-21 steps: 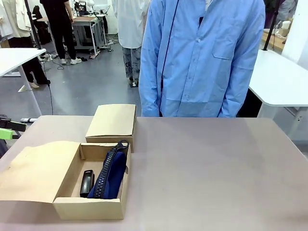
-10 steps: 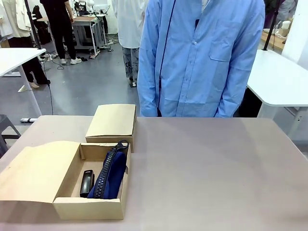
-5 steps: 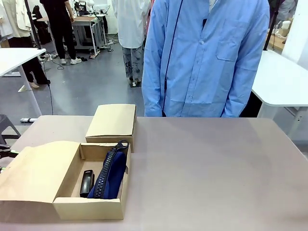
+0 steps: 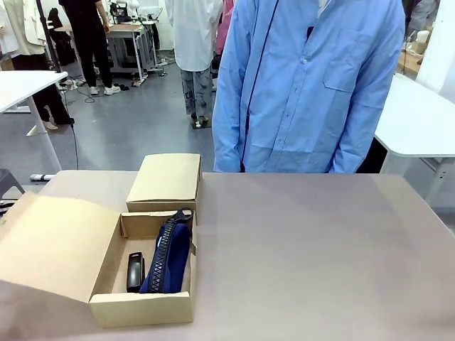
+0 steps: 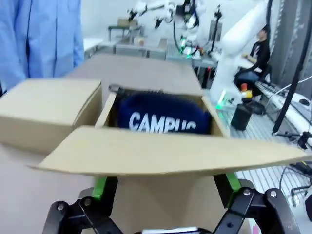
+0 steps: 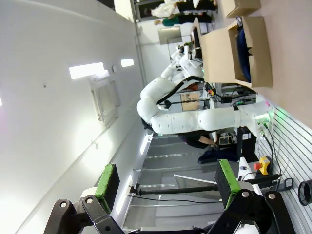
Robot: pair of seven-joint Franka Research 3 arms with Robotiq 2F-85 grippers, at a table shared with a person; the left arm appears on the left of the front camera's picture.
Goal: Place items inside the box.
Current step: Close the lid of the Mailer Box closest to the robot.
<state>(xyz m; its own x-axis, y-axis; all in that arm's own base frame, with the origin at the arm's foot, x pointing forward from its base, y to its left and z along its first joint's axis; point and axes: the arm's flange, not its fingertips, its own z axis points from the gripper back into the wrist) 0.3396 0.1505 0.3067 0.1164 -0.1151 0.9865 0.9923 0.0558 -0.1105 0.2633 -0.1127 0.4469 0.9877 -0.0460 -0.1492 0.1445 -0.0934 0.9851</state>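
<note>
Under the raised flap (image 5: 161,153) of the box (image 4: 142,309), the left gripper (image 5: 163,187) spreads wide and empty, so a slip could drop the flap open, while the right gripper (image 6: 165,183) gapes idle.

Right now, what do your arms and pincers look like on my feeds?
The left pincer and right pincer match: black linkage bodies with silver bolts and bright green pads. The left arm is glossy white with rounded segments and a small green light near one joint. The person across wears a light blue shirt.
</note>
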